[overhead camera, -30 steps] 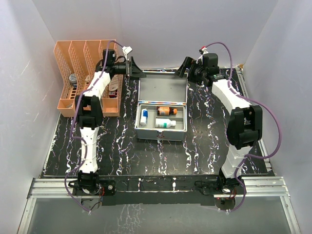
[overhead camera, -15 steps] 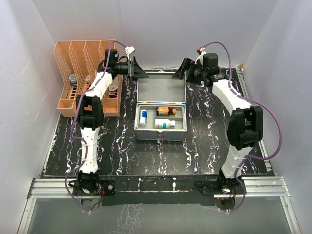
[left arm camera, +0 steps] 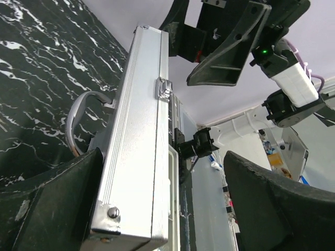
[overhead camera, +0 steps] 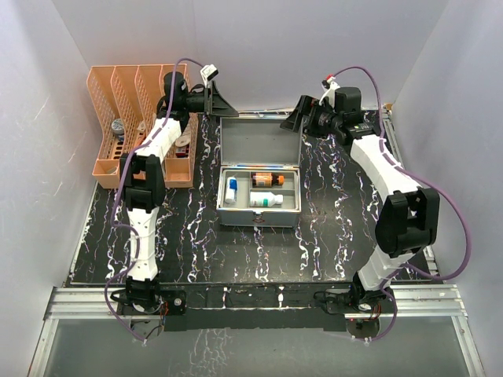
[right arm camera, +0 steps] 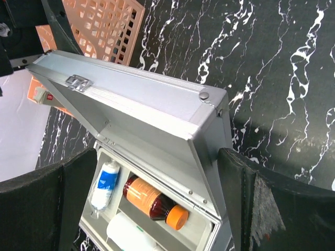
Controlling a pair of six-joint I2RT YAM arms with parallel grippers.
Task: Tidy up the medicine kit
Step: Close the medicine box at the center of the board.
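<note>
The medicine kit, a grey metal box, stands open mid-table with its lid raised toward the back. Its inner tray holds an amber bottle with an orange cap, a white bottle and a small blue-and-white pack. My left gripper hovers open at the lid's back left corner. In the left wrist view the lid's edge lies between the fingers. My right gripper is open at the lid's back right corner, its fingers straddling that end.
An orange slotted file rack stands at the back left and holds a few small items. White walls close in the back and both sides. The kit's handle is on the outside of the raised lid.
Both grippers have risen a little, and the right arm's elbow has swung out to the right. The lid has tilted up a little.
</note>
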